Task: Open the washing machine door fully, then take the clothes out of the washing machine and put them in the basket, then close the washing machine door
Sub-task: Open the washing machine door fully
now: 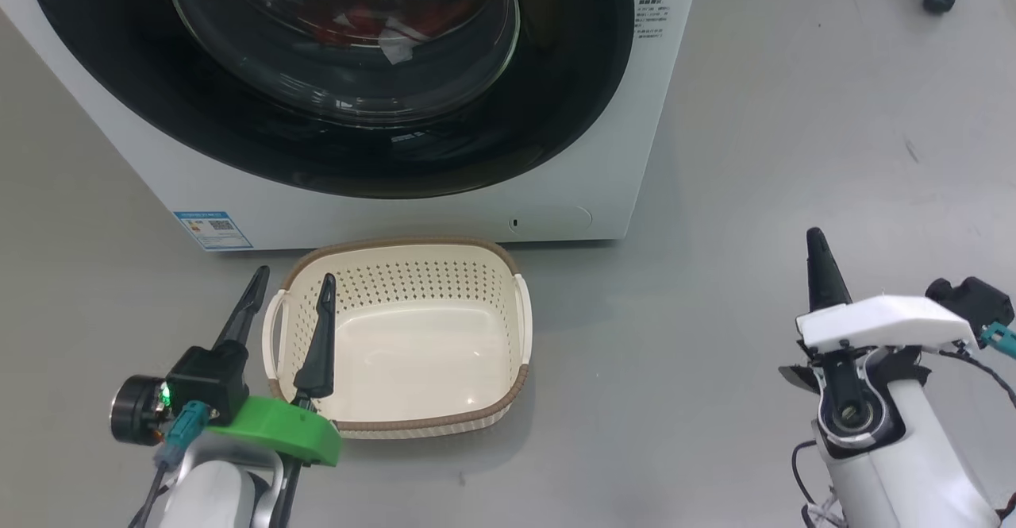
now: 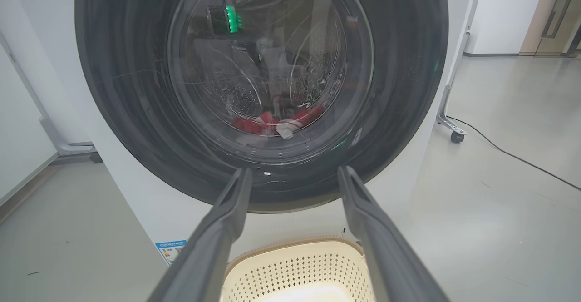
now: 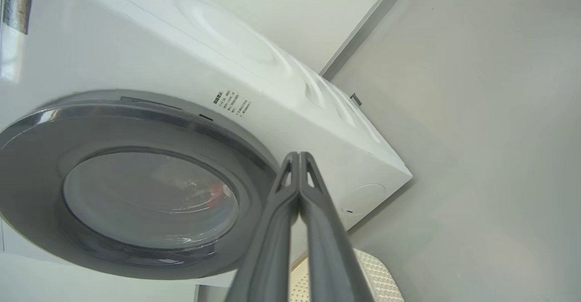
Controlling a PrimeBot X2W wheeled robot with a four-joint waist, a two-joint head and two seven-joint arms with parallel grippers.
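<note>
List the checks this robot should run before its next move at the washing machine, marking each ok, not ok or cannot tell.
1. Washing machine door opened: not ok, it sits shut.
2. Clothes inside: ok, red fabric lies behind the door window.
3. Basket ready: ok, empty, on the floor before the washing machine.
4. Left end effector open: ok, spread wide.
5. Right end effector open: not ok, closed tight.

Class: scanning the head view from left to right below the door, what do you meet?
Blue label → basket → right hand. The left hand overlaps the basket, so it is left out.
</note>
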